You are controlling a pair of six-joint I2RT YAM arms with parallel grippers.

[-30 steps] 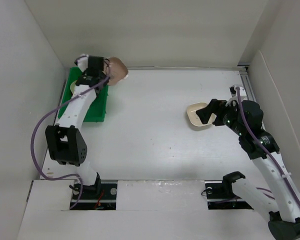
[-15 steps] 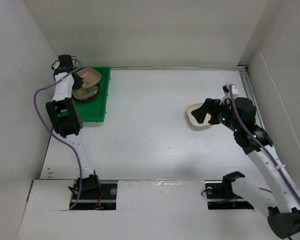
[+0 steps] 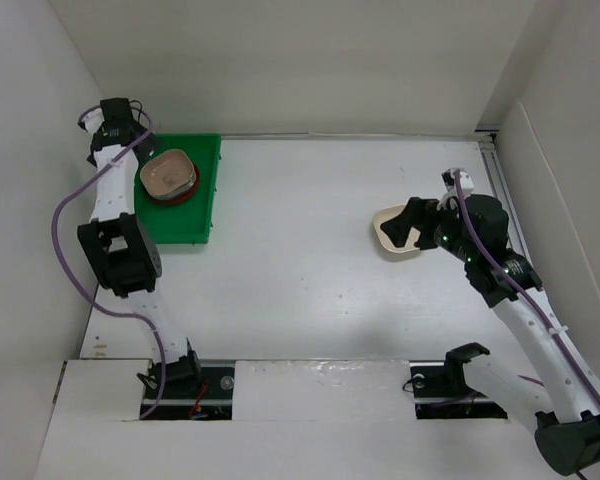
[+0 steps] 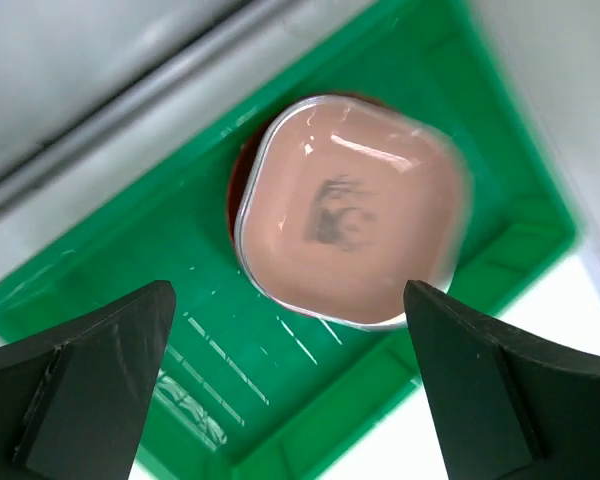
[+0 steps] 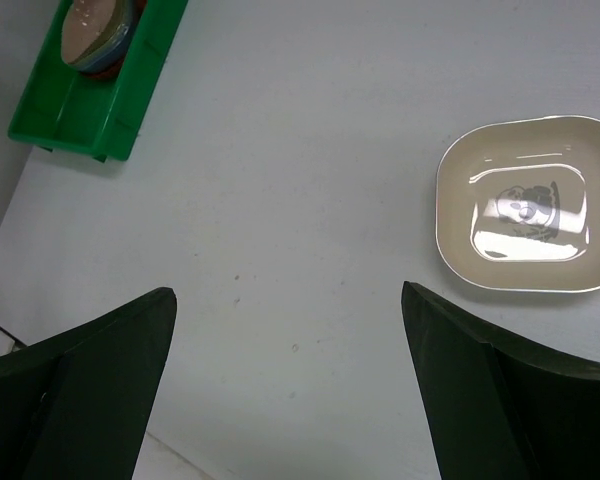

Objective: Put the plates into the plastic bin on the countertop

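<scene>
Now the pink plate (image 4: 352, 210) lies on top of the stack (image 5: 98, 30) inside the green bin (image 3: 185, 225), the left hand (image 4: 288, 290) spread open and empty above it, while the cream plate (image 5: 528, 205) sits alone on the table (image 3: 300, 260) well to the right, under the right hand (image 5: 287, 292), also open and empty. That plate lies flat and shallow, so closing fingers (image 5: 90, 390) may slip off its rim or shove it away, and a careless drop could topple the stack.

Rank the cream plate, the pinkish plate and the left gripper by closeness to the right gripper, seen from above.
1. cream plate, just by the right gripper, on the right.
2. pinkish plate, in the green bin, far left.
3. left gripper, past the bin, farthest left.
</scene>
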